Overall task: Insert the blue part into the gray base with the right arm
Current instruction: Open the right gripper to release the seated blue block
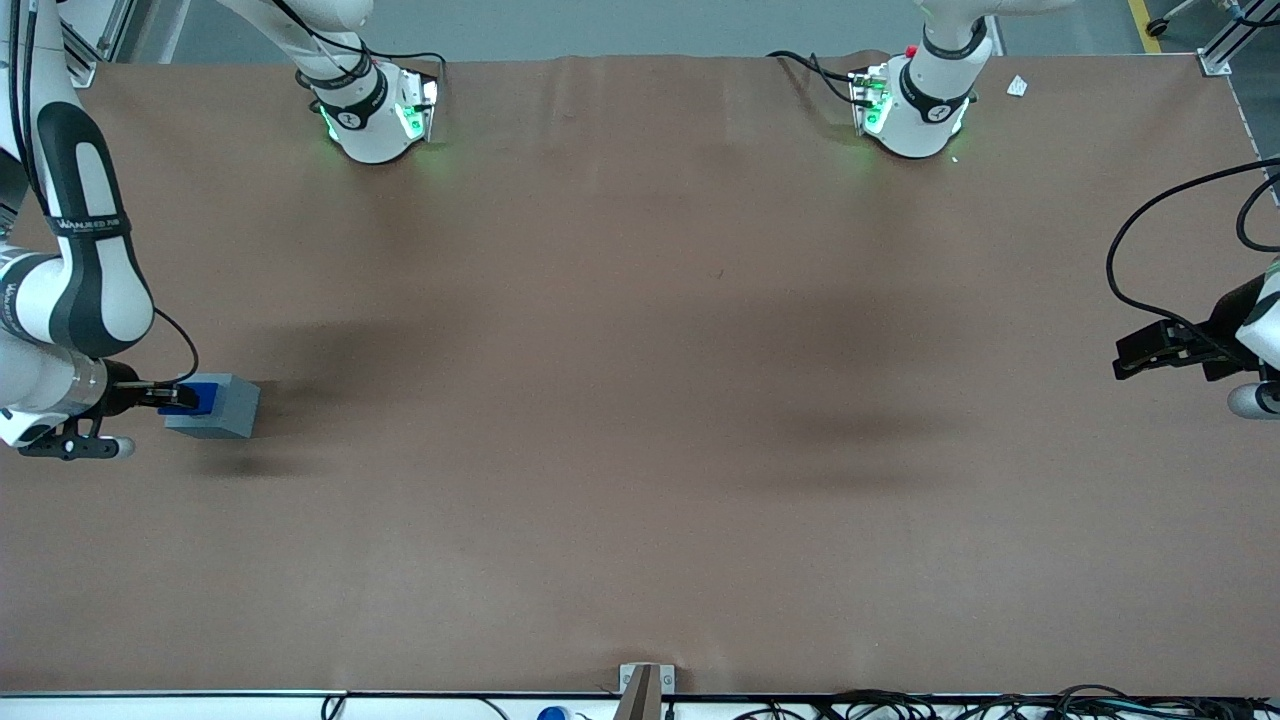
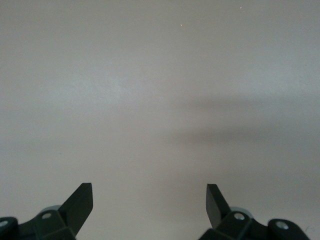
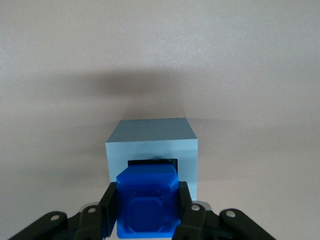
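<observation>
**Inspector A:** Position of the working arm?

**Inspector B:** The right arm (image 1: 75,290) stands at its own end of the brown table (image 1: 640,420), wrist turned down low over the surface. Its gripper (image 1: 178,398) sits above the gray base (image 1: 222,408), pointing down at its top.

**Inspector A:** State of the claw?

**Inspector B:** Closed on the blue part (image 3: 148,202). In the right wrist view the two black fingers (image 3: 111,206) press both flanks of the blue block.

**Inspector A:** Where is the blue part relative to the base?

**Inspector B:** At the mouth of the square recess (image 3: 152,162). The gray base (image 3: 152,150) hangs so that the recess faces the gripper. The dark opening shows just above the blue block's upper edge. In the front view the blue part (image 1: 200,397) overlaps the base's edge; how far it has entered the recess cannot be settled from these views.

**Inspector A:** Condition of the base?

**Inspector B:** Held up off the table, square to the gripper, casting a shadow on the surface.
</observation>
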